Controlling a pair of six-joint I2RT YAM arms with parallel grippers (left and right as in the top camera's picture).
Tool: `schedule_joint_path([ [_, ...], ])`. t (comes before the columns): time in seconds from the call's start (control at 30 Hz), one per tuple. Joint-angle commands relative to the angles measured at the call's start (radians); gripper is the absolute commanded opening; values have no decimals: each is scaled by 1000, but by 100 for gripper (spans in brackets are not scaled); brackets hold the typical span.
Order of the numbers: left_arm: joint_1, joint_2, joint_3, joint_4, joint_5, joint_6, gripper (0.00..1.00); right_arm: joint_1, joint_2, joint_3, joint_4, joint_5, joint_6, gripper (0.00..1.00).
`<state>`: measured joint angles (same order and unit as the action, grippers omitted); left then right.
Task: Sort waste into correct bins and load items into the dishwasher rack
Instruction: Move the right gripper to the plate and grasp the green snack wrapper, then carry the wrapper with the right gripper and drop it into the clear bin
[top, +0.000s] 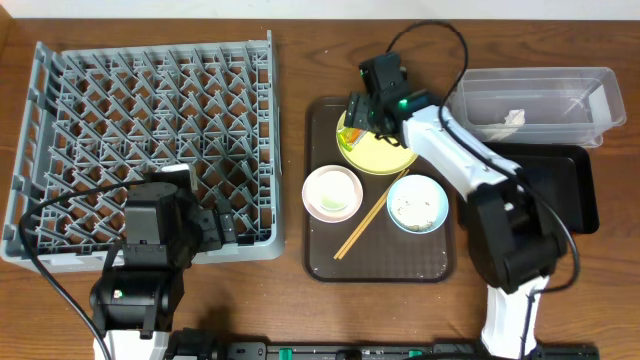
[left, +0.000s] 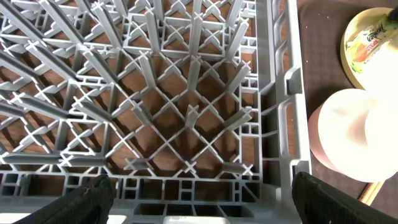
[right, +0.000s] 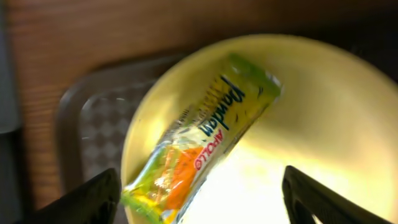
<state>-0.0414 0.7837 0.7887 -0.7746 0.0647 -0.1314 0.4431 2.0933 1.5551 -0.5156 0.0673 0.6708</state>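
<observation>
The right gripper (right: 202, 175) hangs with its 2 fingers (right: 93, 199) spread wide and nothing pinched. The crumpled yellow-green snack wrapper (right: 205, 137) lies just ahead of the gap. Its orange-printed end sits close to the left finger, and its other end slants away toward the right finger's side. It is not touching either finger, as far as the wrist view shows. The wrapper rests on the round yellow-green plate (right: 323, 112), which fills the space beneath both jaws. The plate stands at the far end of the brown tray (top: 400, 255).

On the same tray, nearer the robot than the right jaws, are a white bowl (top: 310, 190) and a light blue bowl (top: 444, 203). The blue bowl holds white rice-like scraps (top: 415, 207). The 2 wooden chopsticks (top: 362, 228) lie slanted between the bowls. Off to the right of these jaws stands the clear tub (top: 590, 90), with 1 small white piece (top: 512, 118) inside. The black tray (top: 560, 175) sits just beside the tub, partly hidden by the arm.

The left gripper (left: 202, 180) also has its jaws apart and grips nothing. It hangs above the near right corner of the grey dishwasher rack (left: 186, 112). The peg grid spreads ahead of the jaws, and I see no dishes in the rack. The white bowl is off past the right finger.
</observation>
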Motion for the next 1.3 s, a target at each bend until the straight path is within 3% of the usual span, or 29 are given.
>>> schedule_joint_path([
  [0.0,-3,0,20,1,2,-5,93,10,24,9,13,3,76,74],
  [0.17,-3,0,20,1,2,-5,93,23,57,8,14,3,77,61],
  [0.53,-3,-1,20,1,2,-5,93,32,80,6,10,4,92,50],
  [0.6,-3,-1,20,1,2,-5,93,32,90,6,9,4,92,43],
  [0.73,-3,-1,20,1,2,-5,93,32,108,6,6,3,108,37],
  [0.87,-3,-1,20,1,2,-5,93,34,111,6,7,3,110,22],
  [0.93,-3,0,20,1,2,-5,93,34,111,6,6,3,110,20],
  [1.03,-3,-1,20,1,2,-5,93,31,111,6,-8,3,110,1],
  [1.27,-3,-1,20,0,2,-5,93,3,43,7,-47,12,18,1],
])
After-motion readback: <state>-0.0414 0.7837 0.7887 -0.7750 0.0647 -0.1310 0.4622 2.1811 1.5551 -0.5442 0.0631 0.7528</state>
